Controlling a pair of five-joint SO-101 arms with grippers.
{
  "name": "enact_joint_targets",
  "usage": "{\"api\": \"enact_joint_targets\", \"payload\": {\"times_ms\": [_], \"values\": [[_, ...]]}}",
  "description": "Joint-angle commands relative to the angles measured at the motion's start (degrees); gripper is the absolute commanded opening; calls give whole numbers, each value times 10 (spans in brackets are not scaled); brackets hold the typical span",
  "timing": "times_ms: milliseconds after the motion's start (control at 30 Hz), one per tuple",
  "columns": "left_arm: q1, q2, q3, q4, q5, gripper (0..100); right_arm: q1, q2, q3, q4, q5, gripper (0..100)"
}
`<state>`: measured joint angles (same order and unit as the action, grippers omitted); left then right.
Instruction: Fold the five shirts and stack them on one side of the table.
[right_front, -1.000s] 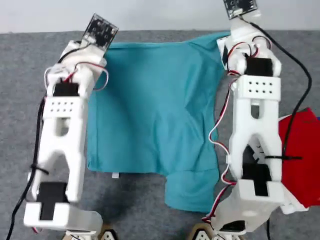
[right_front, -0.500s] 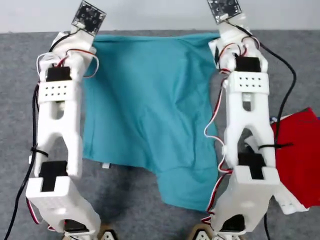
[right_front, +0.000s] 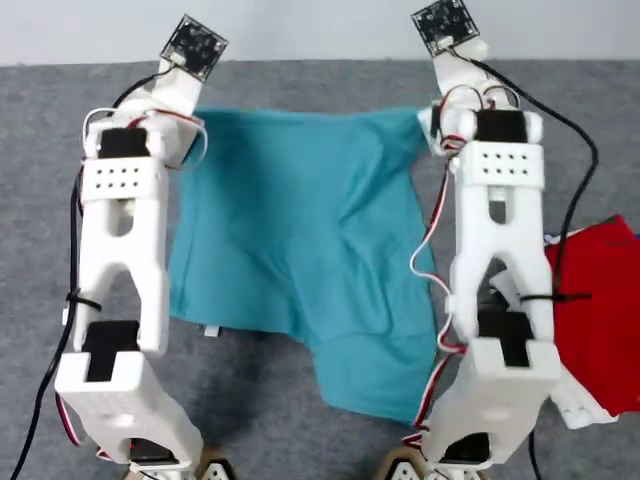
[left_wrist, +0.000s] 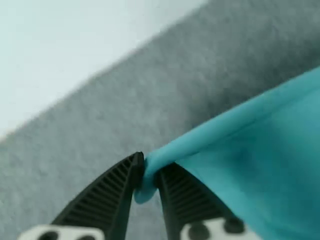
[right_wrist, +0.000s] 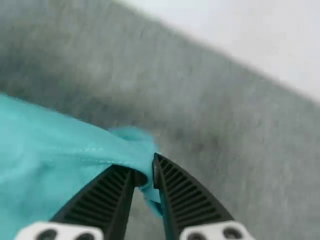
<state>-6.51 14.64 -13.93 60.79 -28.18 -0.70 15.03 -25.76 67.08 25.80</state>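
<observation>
A fixed high camera looked down over the grey table (right_front: 300, 88); both wrist cameras peered closely along their jaws at the far edge of the teal shirt (right_front: 300, 220), shared by all

Bright, even light thru the room; soft shadow on table (left_wrist: 215, 95) under the raised edge of the shirt (left_wrist: 250, 150), fainter elsewhere.

Robotics lab bench, looks like. Desk (right_front: 270, 410) covered in grey felt, plain pale surface (right_front: 320, 30) behind it. Left arm (right_front: 120, 250) and right arm (right_front: 505, 250) are white plastic with exposed wires (right_front: 470, 98), zip ties (right_front: 80, 300) and bare camera circuit boards (right_front: 195, 47) on the wrists. Teal shirt (right_front: 300, 230) spread on the felt.
</observation>
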Motion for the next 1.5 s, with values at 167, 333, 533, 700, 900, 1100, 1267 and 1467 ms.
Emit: {"api": "enact_joint_targets", "payload": {"times_ms": [167,333,533,700,900,1100,1267,1467], "values": [[-39,-105,-44,253,-33,14,3,-126,-27,361,38,9],[-58,-117,-44,371,-102,14,-14,-198,113,357,33,9],[-58,-117,-16,392,-112,14,-73,-327,334,353,38,10],[-58,-116,28,391,-113,14,-146,-407,491,316,39,10],[-58,-116,113,391,-113,13,-184,-440,578,285,55,10],[-58,-117,167,391,-113,13,-186,-444,650,269,84,10],[-58,-117,195,372,-109,13,-200,-444,741,201,84,10],[-59,-116,204,354,-103,19,-313,-444,782,146,75,23]]}}
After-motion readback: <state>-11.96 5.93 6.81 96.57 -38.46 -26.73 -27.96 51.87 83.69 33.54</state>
